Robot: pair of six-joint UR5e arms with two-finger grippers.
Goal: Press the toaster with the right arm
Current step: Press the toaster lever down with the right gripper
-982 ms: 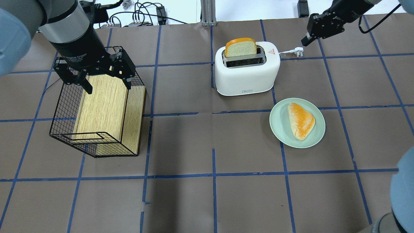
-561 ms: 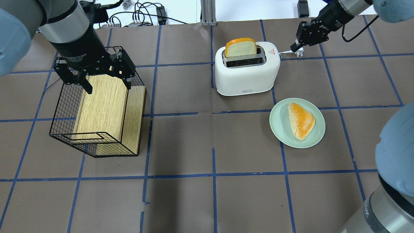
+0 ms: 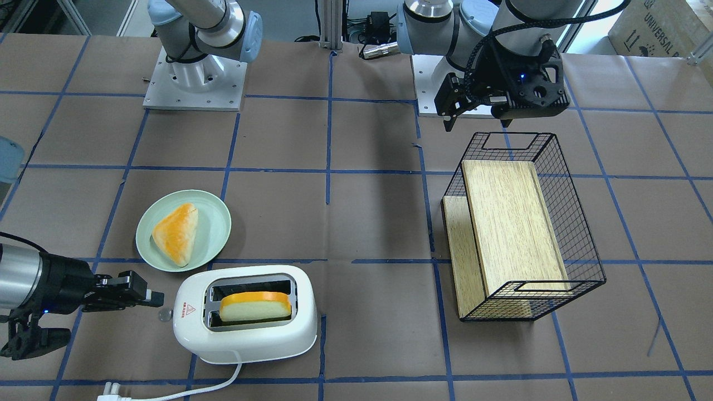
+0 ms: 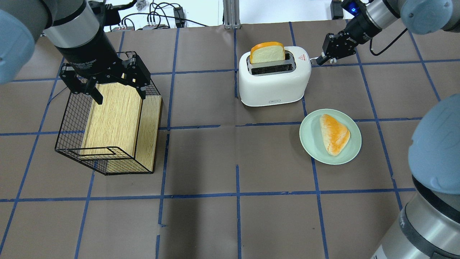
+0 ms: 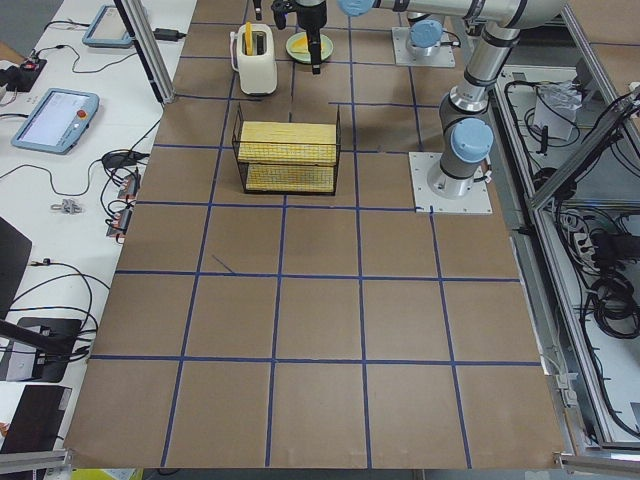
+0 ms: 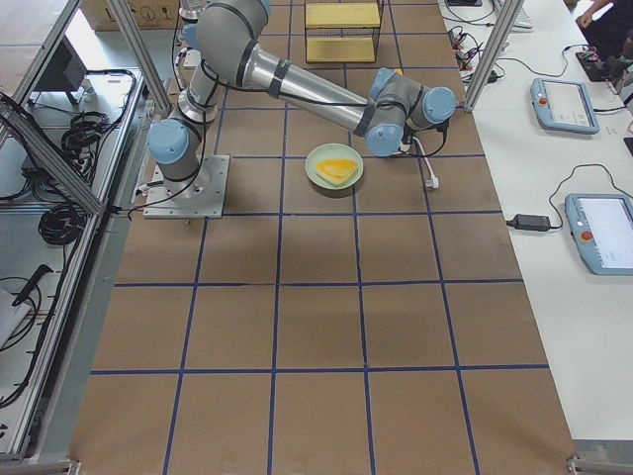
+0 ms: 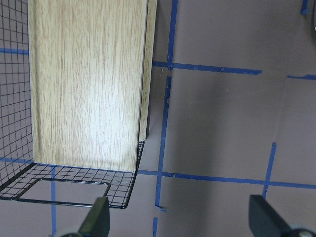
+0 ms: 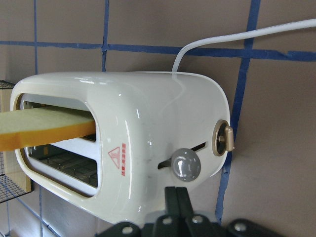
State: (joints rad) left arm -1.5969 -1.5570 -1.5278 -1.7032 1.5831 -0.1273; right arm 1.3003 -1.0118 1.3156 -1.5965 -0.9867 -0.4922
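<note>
Table [image 4: 201, 162] with toaster [image 4: 273, 84], plate [image 4: 309, 144], basket [image 4: 70, 122]

Right hand [image 4: 315, 61] reaches out, fingers together; left hand [image 4: 119, 94] splayed.

White toaster [image 4: 273, 86], red triangle label [image 4: 302, 57]

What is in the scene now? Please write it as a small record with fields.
toaster: white, two slots, upright on the table
bread slice: in the slot farther from the robot, sticking out
lever knob: on the toaster's end, facing the right gripper
right gripper: shut, tips close to the lever knob; contact unclear
left gripper: open, above the wire basket
plate: pale green, holds a triangular bun
</note>
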